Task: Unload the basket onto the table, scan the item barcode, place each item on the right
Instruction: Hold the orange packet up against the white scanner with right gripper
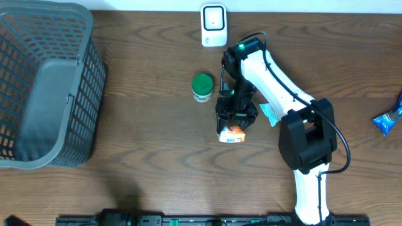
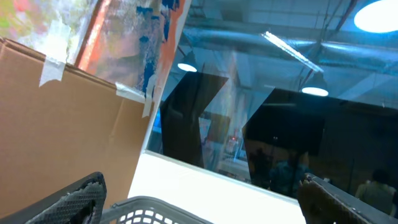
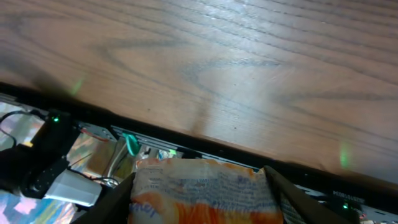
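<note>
An orange and white snack packet [image 1: 232, 132] with printed text [image 3: 202, 186] is the item; my right gripper [image 1: 235, 118] is shut on it, a dark finger [image 3: 107, 200] pressing each side. It hangs over the middle of the wooden table, its text side facing the wrist camera. I cannot make out a barcode. The white scanner [image 1: 213, 25] stands at the table's far edge, well beyond the packet. My left gripper [image 2: 202, 200] does not appear in the overhead view; in its wrist view it points upward, jaws wide open and holding nothing, above a grey basket rim [image 2: 146, 208].
A grey mesh basket [image 1: 44, 88] fills the left side. A green-lidded jar [image 1: 202, 87] stands just left of the right arm. A teal packet [image 1: 270, 113] lies partly under that arm. A blue packet [image 1: 388, 119] lies at the right edge.
</note>
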Robot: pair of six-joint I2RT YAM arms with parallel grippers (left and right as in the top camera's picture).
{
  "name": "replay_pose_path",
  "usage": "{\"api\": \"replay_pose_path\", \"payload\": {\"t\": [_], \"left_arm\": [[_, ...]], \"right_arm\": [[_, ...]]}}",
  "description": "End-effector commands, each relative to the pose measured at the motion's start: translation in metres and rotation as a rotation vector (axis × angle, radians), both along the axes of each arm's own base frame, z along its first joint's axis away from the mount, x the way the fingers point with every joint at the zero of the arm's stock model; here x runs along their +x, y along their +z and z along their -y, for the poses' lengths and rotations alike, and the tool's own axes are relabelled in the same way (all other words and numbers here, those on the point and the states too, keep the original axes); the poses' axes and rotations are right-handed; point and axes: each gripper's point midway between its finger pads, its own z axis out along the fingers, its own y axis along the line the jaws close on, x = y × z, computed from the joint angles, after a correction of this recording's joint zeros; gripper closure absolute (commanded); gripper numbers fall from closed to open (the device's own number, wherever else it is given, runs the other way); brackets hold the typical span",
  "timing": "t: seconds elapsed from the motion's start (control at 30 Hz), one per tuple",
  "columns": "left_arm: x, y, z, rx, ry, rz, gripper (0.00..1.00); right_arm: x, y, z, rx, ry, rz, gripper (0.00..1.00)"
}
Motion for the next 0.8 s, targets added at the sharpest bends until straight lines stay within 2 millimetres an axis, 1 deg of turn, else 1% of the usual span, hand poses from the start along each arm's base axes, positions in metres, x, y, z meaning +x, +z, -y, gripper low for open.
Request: {"api": "replay_pose_path", "payload": {"t": [0.0, 0.1, 0.17, 0.23, 0.33, 0.4, 0.43, 0.47, 0.5, 0.63, 0.7, 0.77], "left_arm": [[0.001, 0.001, 0.003, 0.002, -0.013, 0.008, 0.02], [0.002, 0.000, 0.003, 0.002, -0.012, 0.005, 0.02], [0.003, -0.002, 0.003, 0.002, -0.012, -0.003, 0.02], [0.006, -0.006, 0.003, 0.002, -0.012, -0.025, 0.02], [0.009, -0.012, 0.003, 0.003, -0.012, -0.055, 0.02], [0.010, -0.015, 0.002, 0.001, -0.009, -0.068, 0.02], [0.012, -0.018, 0.002, 0.001, -0.010, -0.081, 0.02], [0.014, -0.022, 0.002, 0.002, -0.010, -0.101, 0.02], [0.015, -0.024, 0.002, 0.002, -0.010, -0.113, 0.02], [0.026, -0.049, 0.003, 0.004, -0.010, -0.226, 0.02], [0.029, -0.059, 0.003, 0.005, -0.010, -0.273, 0.02], [0.031, -0.068, 0.003, 0.006, -0.009, -0.311, 0.02]], "right_arm": [[0.006, 0.003, -0.004, 0.045, -0.008, 0.013, 0.47], [0.010, 0.006, -0.005, 0.052, -0.011, 0.028, 0.48], [0.018, 0.009, -0.005, 0.063, -0.019, 0.053, 0.49], [0.030, 0.017, -0.005, 0.080, -0.038, 0.096, 0.50], [0.057, 0.037, -0.008, 0.128, -0.058, 0.205, 0.49], [0.081, 0.053, -0.010, 0.168, -0.070, 0.313, 0.48], [0.097, 0.061, -0.010, 0.183, -0.074, 0.388, 0.48], [0.120, 0.072, -0.010, 0.201, -0.078, 0.498, 0.47], [0.129, 0.075, -0.011, 0.207, -0.079, 0.539, 0.47], [0.199, 0.099, -0.013, 0.219, -0.058, 0.875, 0.47], [0.228, 0.107, -0.015, 0.204, -0.063, 1.008, 0.47], [0.250, 0.113, -0.016, 0.181, -0.071, 1.113, 0.47]]}}
